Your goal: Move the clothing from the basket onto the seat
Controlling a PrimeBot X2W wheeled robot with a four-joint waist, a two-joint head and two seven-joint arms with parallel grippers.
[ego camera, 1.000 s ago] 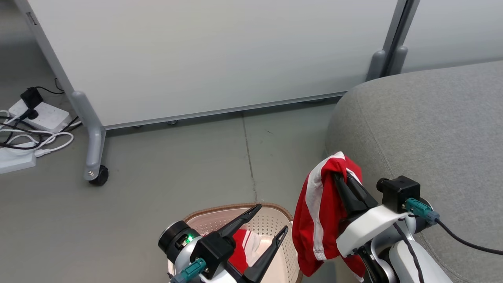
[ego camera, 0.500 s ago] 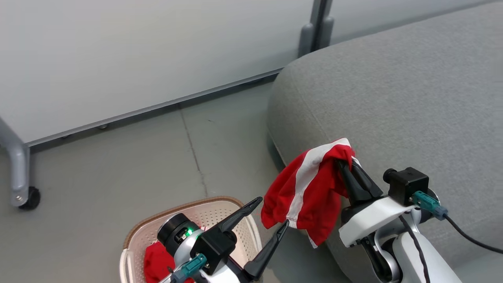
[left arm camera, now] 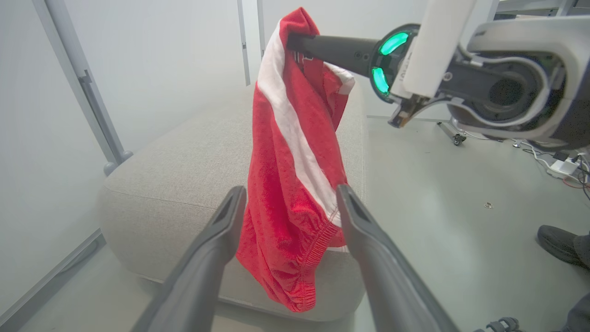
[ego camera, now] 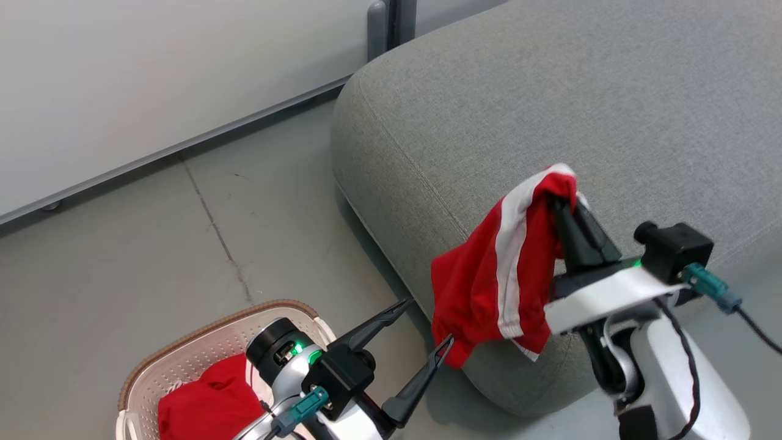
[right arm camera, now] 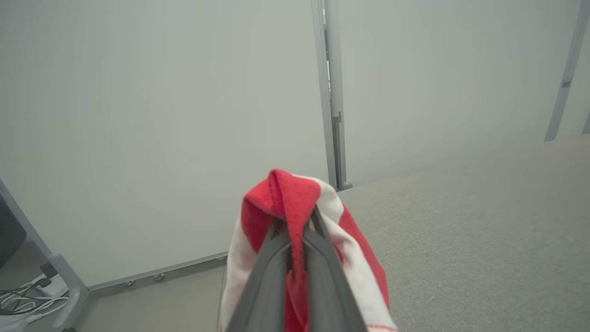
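A red garment with a white stripe [ego camera: 507,269] [left arm camera: 290,152] [right arm camera: 286,203] hangs from my right gripper [ego camera: 561,198] [right arm camera: 295,221], which is shut on its top fold, above the near corner of the grey seat [ego camera: 550,104] [left arm camera: 184,166] [right arm camera: 461,230]. More red clothing [ego camera: 208,406] lies in the cream basket [ego camera: 183,360] at the lower left of the head view. My left gripper [ego camera: 431,327] [left arm camera: 288,203] stands open and empty over the floor between the basket and the seat, its fingers pointing at the hanging garment.
White partition panels [ego camera: 122,79] [right arm camera: 161,115] on grey posts stand behind the seat and the grey floor [ego camera: 183,244]. In the left wrist view a dark shoe [left arm camera: 560,244] and a power strip with cables [left arm camera: 560,166] are at the right, and cables [right arm camera: 18,304] show in the right wrist view.
The head camera has swung right, so the seat and basket slid left in view. My right gripper has carried the garment further over the seat's corner. My left gripper stays open.
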